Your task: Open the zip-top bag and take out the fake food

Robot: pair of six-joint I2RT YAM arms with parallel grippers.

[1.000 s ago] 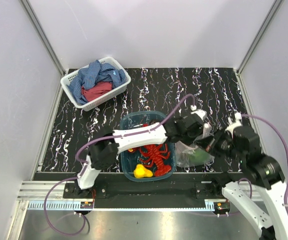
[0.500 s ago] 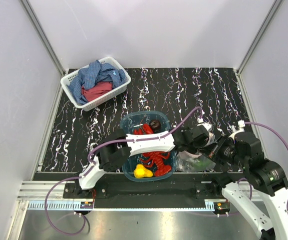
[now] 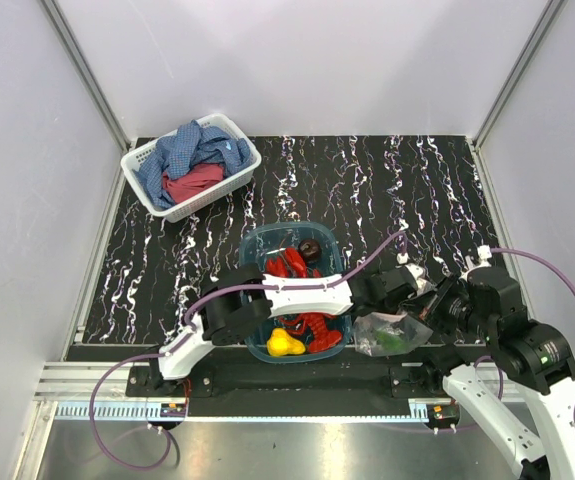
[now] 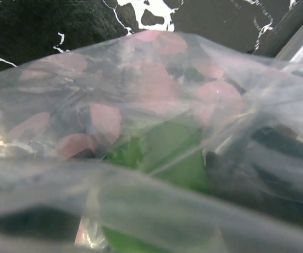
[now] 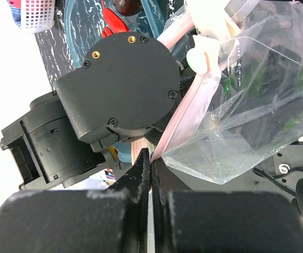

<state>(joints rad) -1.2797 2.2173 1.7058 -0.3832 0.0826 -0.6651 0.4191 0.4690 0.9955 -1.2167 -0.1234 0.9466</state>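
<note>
Right claw (image 5: 150,159) pinches clear zip-top bag (image 5: 262,100) holding green pepper (image 4: 167,150).

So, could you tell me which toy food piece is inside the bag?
The green pepper; the lobster, pear and dark fruit lie in the teal tub.

Black counter (image 3: 367,180) with white marbled veining. 3 plain pale grey walls (image 3: 297,60) enclose it at left, rear and right. 2 aluminium posts (image 3: 85,72) stand at the rear corners. Slotted aluminium rail (image 3: 97,378) runs along the near edge. Lighting even, diffuse.
</note>
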